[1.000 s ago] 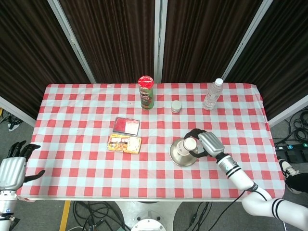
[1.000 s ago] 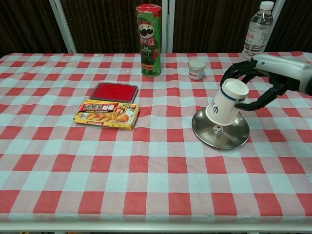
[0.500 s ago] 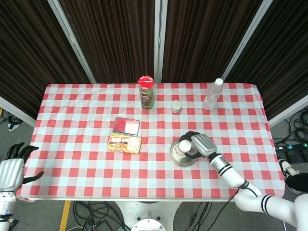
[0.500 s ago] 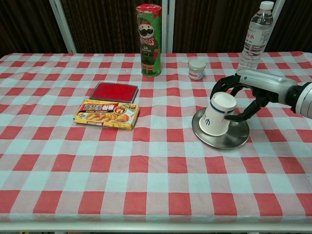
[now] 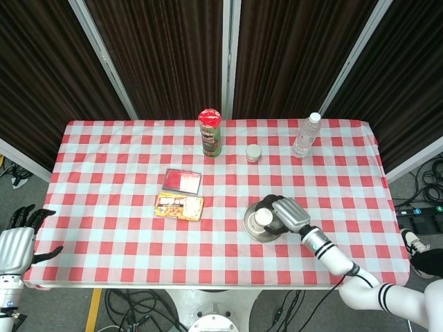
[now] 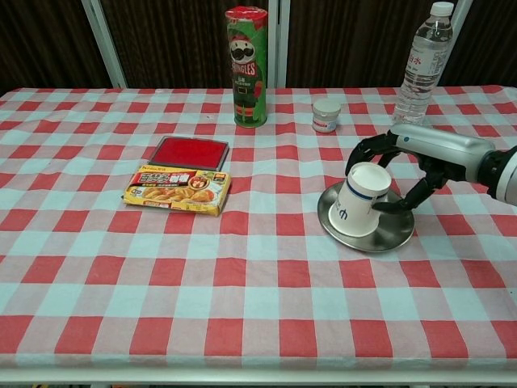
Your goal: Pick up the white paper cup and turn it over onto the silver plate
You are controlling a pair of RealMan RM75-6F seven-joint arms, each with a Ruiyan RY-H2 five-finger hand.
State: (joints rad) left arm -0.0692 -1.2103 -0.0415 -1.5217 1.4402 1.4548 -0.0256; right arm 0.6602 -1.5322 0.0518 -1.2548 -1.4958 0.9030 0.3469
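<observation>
Table carries the silver plate on its right half. Right hand wraps the white paper cup from the right, fingers curled around its upper wall. Cup sits mouth-down on the plate, base up, axis leaning slightly right of vertical; release looks like the remaining step. Left hand hangs open off the table's left edge, well apart.

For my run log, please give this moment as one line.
right hand: holds white paper cup | cup: upside down, slightly tilted, on silver plate | left hand: open, off table edge | release: not yet
</observation>
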